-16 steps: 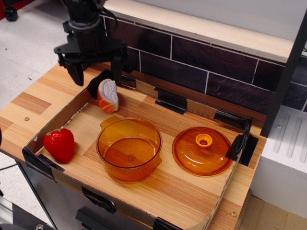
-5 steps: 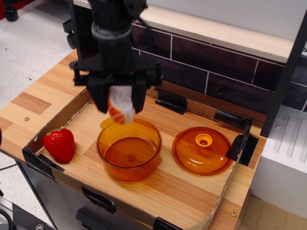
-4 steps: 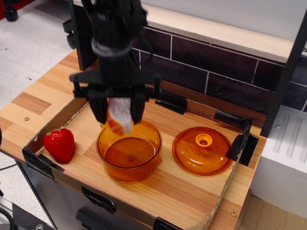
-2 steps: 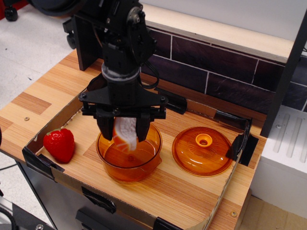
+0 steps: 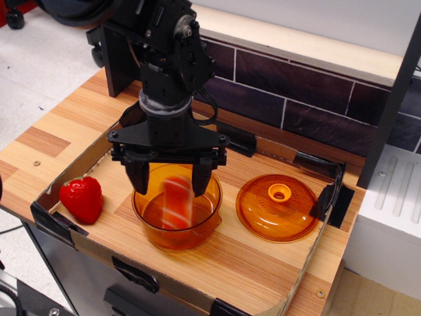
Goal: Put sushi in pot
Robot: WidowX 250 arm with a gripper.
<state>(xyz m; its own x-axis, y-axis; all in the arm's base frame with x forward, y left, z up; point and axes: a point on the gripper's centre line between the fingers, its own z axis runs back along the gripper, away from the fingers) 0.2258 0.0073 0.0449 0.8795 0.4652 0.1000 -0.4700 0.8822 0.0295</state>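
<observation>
The amber translucent pot (image 5: 206,220) stands in the middle of the cardboard-edged tray. The sushi (image 5: 178,201), orange and white and blurred by motion, is inside the pot's opening, below my fingertips and free of them. My black gripper (image 5: 170,183) hangs straight over the pot with its two fingers (image 5: 139,179) spread apart, open and holding nothing. The fingertips reach down to about the pot's rim.
A red toy strawberry (image 5: 81,198) lies at the tray's left end. The flat amber lid with a knob (image 5: 277,207) lies right of the pot. Low cardboard walls (image 5: 66,175) ring the tray. A dark brick wall (image 5: 296,99) runs behind, a white appliance (image 5: 388,217) at right.
My gripper carried the sushi from the tray's back left over the pot and lowered. Its fingers have now spread and the sushi has dropped out of them into the pot.
</observation>
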